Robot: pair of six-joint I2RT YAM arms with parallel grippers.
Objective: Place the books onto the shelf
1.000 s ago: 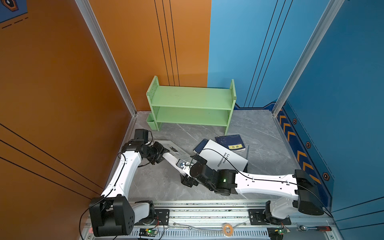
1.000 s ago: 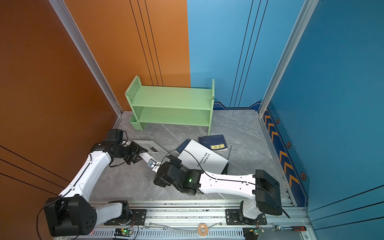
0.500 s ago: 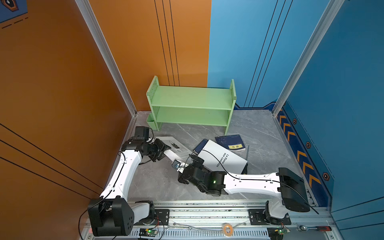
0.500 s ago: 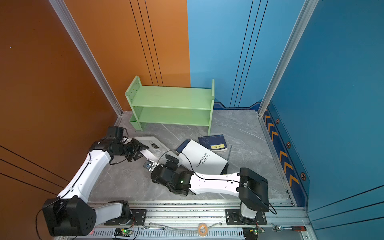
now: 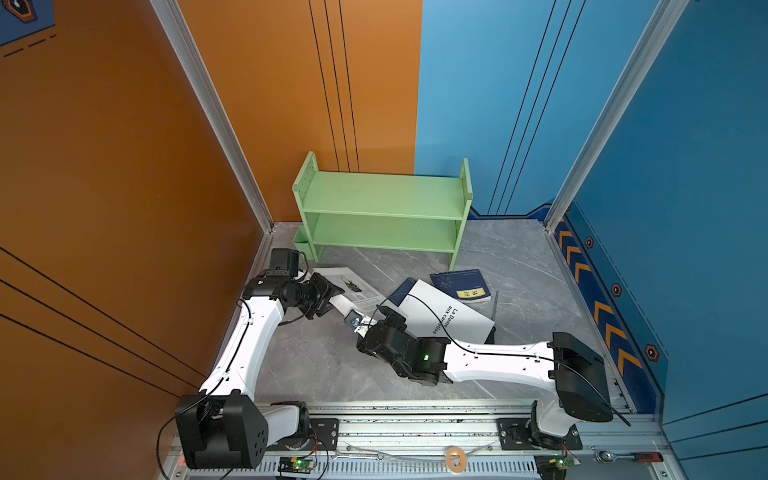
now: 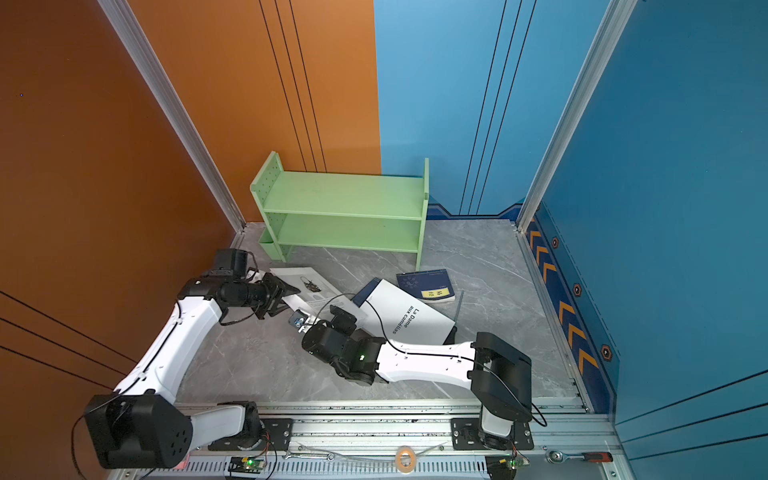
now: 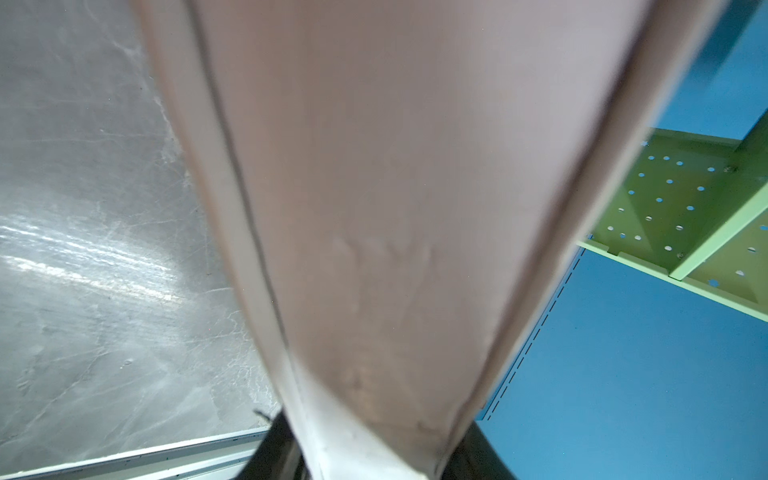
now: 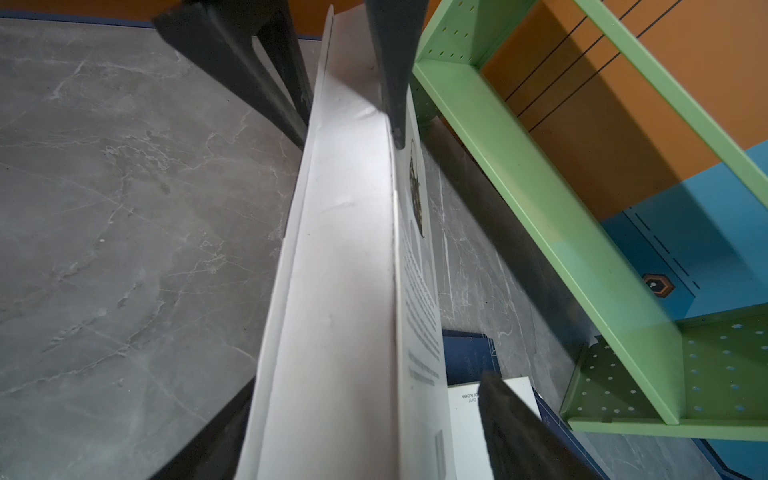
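right wrist view, nearest first: my right claw [image 8: 365,399] straddles the near end of the thick white book [image 8: 345,249]. its jaws are wide, with one finger [image 8: 216,440] beside the cover and the other [image 8: 519,428] apart from it, so there is no grip. further along, my left claw [image 8: 345,112] is clamped on the book's far end. whether the book touches the grey table [image 8: 124,208] i cannot tell. in both top views this book sits about ten o'clock from the table's middle. the titled white book [image 5: 444,316] lies near centre, with the blue book [image 5: 461,284] just beyond it toward one o'clock. the green shelf [image 5: 382,208] stands at twelve o'clock against the wall.
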